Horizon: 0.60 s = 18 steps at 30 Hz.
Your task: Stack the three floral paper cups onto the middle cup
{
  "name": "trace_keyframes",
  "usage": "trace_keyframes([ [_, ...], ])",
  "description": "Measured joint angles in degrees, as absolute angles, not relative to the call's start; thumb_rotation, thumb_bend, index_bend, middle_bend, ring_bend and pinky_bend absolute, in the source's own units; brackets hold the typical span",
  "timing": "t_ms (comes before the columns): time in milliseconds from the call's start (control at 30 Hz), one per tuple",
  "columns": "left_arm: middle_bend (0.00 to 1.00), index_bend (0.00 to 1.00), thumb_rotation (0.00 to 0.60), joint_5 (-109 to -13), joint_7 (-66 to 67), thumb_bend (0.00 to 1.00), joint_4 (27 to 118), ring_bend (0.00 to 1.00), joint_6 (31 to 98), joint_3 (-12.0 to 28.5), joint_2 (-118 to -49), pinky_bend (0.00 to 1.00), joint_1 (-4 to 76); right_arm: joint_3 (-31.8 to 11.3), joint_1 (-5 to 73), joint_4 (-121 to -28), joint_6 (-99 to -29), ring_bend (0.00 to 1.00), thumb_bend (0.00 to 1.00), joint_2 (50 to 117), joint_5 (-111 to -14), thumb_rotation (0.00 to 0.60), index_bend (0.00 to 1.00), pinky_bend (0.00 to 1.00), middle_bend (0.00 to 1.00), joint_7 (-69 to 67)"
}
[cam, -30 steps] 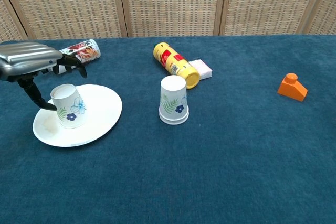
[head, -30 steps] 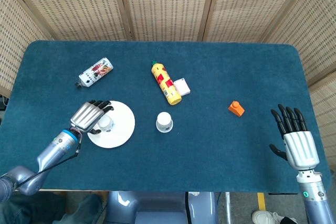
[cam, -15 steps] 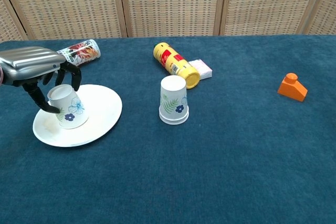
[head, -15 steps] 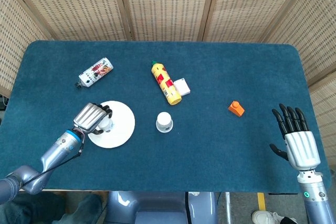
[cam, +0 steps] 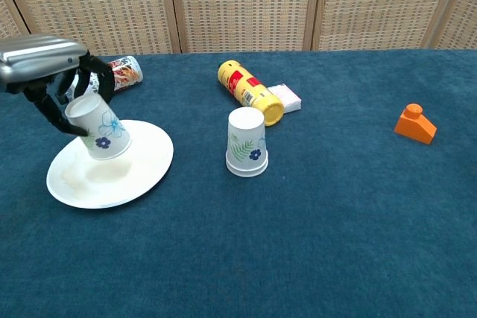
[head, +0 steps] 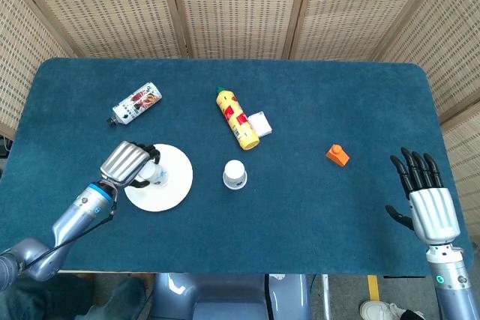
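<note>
My left hand (cam: pixel 46 72) (head: pixel 124 161) grips an upturned floral paper cup (cam: pixel 97 126) (head: pixel 152 175) and holds it tilted just above the white plate (cam: pixel 141 165) (head: pixel 171 185). A second floral cup (cam: pixel 247 141) (head: pixel 235 174) stands upside down on the blue cloth in the middle of the table, well to the right of the held one. My right hand (head: pixel 424 195) rests open, fingers spread, at the table's right front corner and holds nothing; the chest view does not show it.
A yellow canister (head: pixel 237 118) (cam: pixel 250 91) lies beside a small white box (head: pixel 260 123) (cam: pixel 285 97) behind the middle cup. A printed can (head: pixel 136 103) (cam: pixel 118 72) lies at the back left. An orange block (head: pixel 337 155) (cam: pixel 415 123) sits to the right.
My left hand closed around the cup on the plate and lifted it, tilting it, so the cup now hangs above the plate. The right hand barely moved.
</note>
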State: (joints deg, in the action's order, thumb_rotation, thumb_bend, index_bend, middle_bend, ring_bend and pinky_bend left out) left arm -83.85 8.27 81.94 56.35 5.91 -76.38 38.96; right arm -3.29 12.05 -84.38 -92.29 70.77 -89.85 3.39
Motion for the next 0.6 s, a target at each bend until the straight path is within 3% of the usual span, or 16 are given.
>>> trace_keyframes([
  [233, 0.47, 0.54, 0.600, -81.53, 15.55, 0.10, 95.82, 0.54, 56.61, 11.51, -70.24, 0.58, 42.34, -4.07, 11.65, -84.78, -92.32, 0.00, 0.00, 70.41, -89.90, 0.600, 0.09, 0.00, 0.02, 3.13],
  [600, 0.47, 0.54, 0.600, -67.65, 31.00, 0.10, 101.89, 0.54, 50.71, 17.09, -70.97, 0.58, 51.90, -5.48, 11.13, -84.56, -91.45, 0.00, 0.00, 69.70, -87.86, 0.600, 0.11, 0.00, 0.02, 1.39],
])
